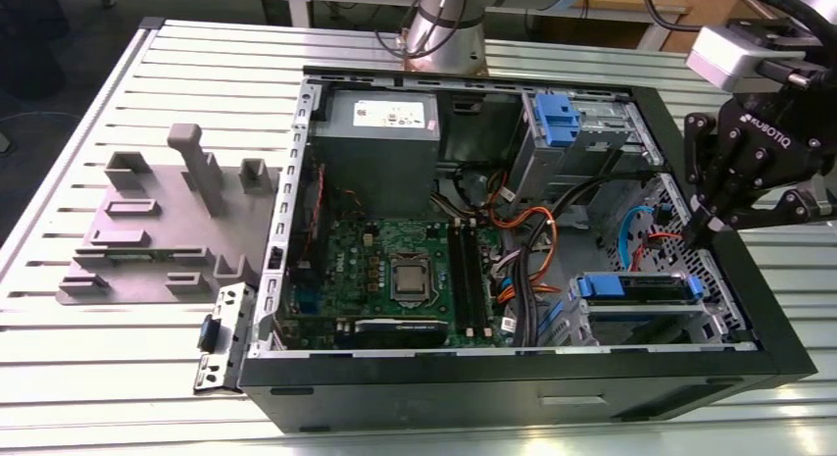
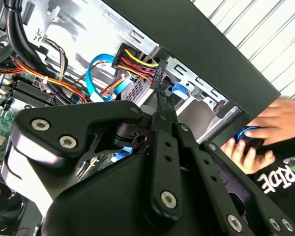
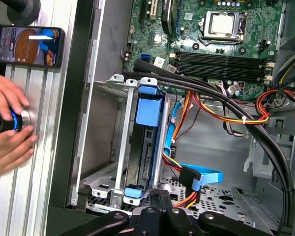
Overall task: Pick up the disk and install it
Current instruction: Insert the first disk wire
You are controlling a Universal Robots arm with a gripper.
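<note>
- We see the open computer case [image 1: 523, 378] lying on a ribbed metal table [image 1: 78, 378].
- The gripper [image 1: 713, 221], fingers pressed together, hovers beside the disk [image 1: 634, 287].

exterior view: high, angled down on open computer case [image 1: 523, 230] | both wrist views: close inside case, sharing orange cable bundle [image 3: 226, 110] and motherboard [image 3: 221, 39]

Claw [image 1: 713, 221] closed, pointing down
</note>
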